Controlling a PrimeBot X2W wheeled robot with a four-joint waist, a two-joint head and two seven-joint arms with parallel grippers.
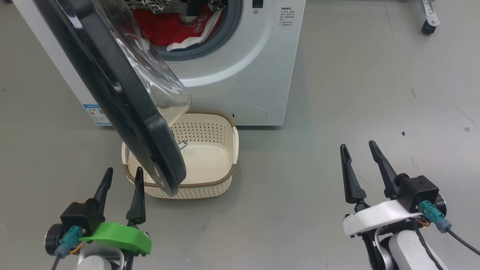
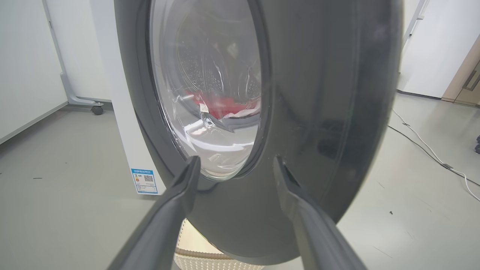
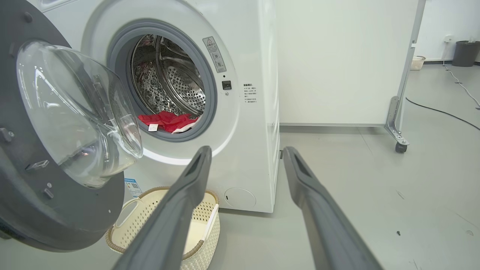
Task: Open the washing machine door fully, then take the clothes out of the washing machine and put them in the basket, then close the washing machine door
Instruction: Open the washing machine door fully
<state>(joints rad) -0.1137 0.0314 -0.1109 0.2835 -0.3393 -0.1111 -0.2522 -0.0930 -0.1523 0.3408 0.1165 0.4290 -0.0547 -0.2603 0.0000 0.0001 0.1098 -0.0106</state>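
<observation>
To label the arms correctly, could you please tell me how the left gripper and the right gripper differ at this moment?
The left gripper sits on a green mount; the right gripper sits on a white one. The left gripper faces the washing machine door close up, beside the basket; the right gripper stands apart from both, over the floor. Both are open and hold nothing.

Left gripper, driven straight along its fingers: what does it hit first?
Most likely the big round washing machine door with its glossy black rim: the open left gripper points at its outer face, just below the glass. Depth is unclear.
</observation>
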